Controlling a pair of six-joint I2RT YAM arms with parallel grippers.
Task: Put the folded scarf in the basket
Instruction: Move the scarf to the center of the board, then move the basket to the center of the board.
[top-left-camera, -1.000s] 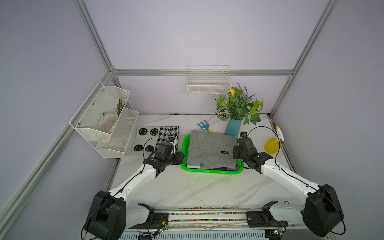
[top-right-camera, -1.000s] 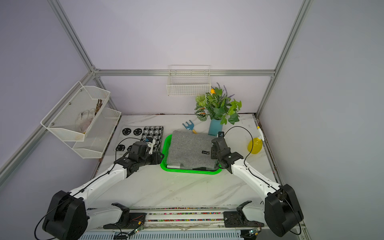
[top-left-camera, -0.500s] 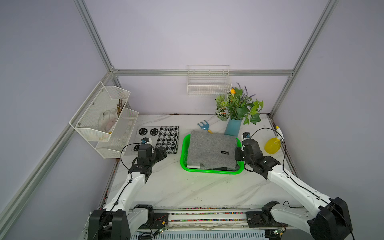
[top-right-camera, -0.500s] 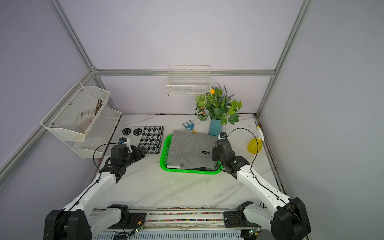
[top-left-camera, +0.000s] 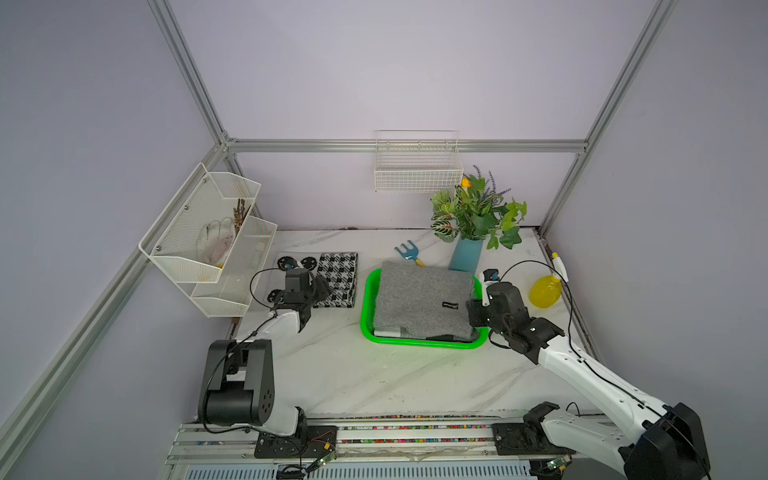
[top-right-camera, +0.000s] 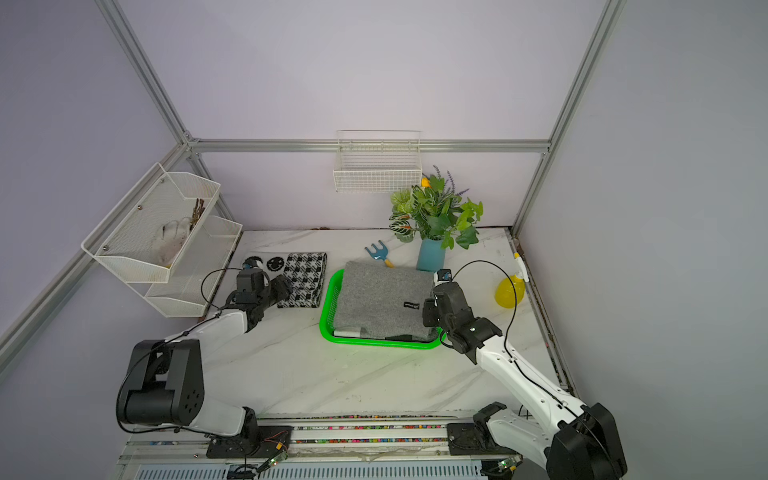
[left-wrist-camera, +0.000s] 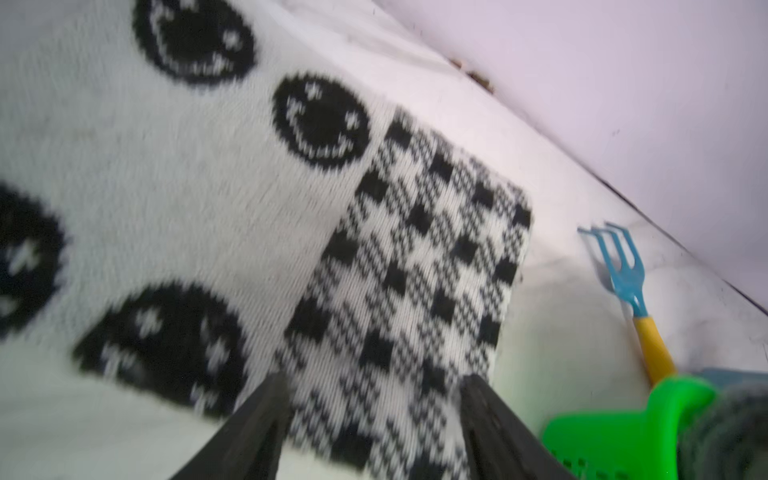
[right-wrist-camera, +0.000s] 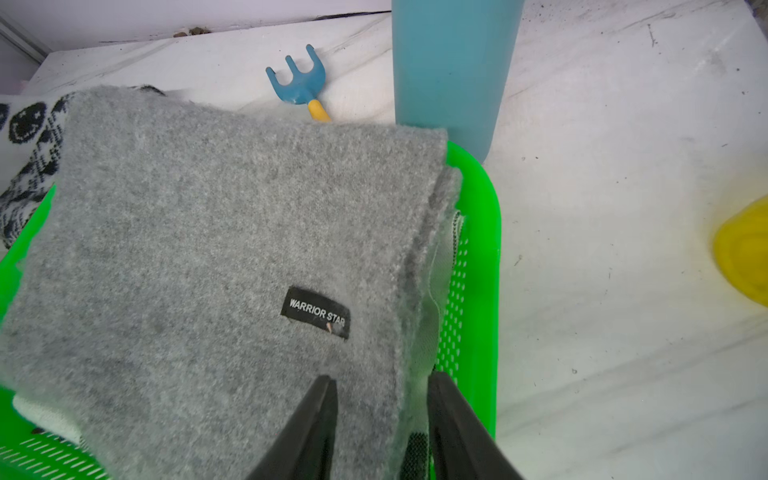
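Closest to you, the marble table (top-left-camera: 374, 374) runs between the two arms. Your right gripper (top-left-camera: 471, 311) sits at the right side of the green basket (top-left-camera: 415, 343). In its wrist view the fingers (right-wrist-camera: 320, 415) stand apart above the edge of the gray scarf (right-wrist-camera: 208, 249), with nothing clamped between them. That folded scarf lies flat inside the basket, label up, and its far edge covers the far rim. A bit of white and black cloth peeks out from under it at the near side.

Your left gripper (top-left-camera: 322, 286) hangs over the near edge of a checked scarf (top-left-camera: 338, 278) lying on the table just left of the basket. Its fingers are spread too, though the wrist view is blurred. Behind the basket lie a blue rake (top-left-camera: 409, 254) and a blue vase (top-left-camera: 465, 255), with a yellow spray bottle (top-left-camera: 545, 289) off to the right.
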